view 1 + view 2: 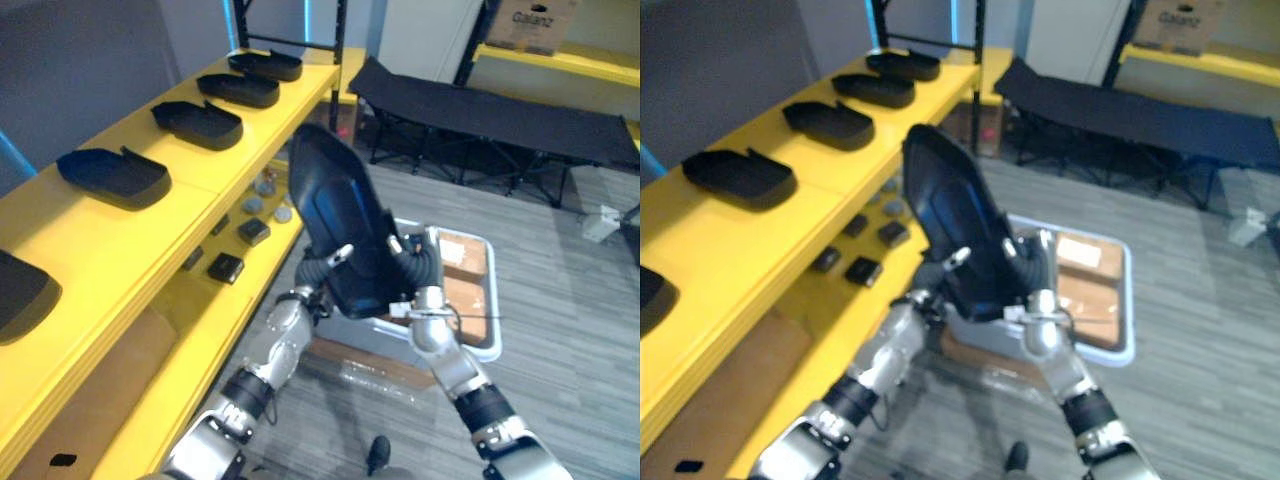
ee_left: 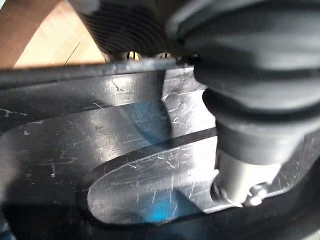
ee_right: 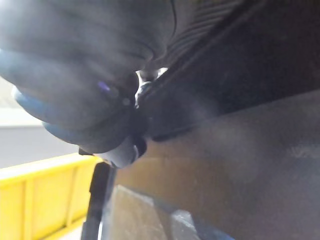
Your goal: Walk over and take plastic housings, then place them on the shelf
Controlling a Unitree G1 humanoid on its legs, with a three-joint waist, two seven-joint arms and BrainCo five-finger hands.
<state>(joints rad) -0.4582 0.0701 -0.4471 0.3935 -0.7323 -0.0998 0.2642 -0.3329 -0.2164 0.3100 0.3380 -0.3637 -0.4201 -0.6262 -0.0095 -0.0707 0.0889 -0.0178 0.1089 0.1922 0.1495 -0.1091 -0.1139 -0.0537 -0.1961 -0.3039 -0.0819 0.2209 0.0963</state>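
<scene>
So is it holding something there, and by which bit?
Yes: a black plastic housing, tilted upward, held at its lower end between the left hand and the right hand.

Colours from my feed: housing glossy black; shelf housings black; shelf bright yellow. Floor grey, plank-striped. Tray white-rimmed, cardboard brown. Cot black. Left hand and right hand have dark ribbed covers.

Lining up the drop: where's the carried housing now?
Mid left eye view: the black housing stands tilted between the left hand and right hand, just right of the yellow shelf.
</scene>
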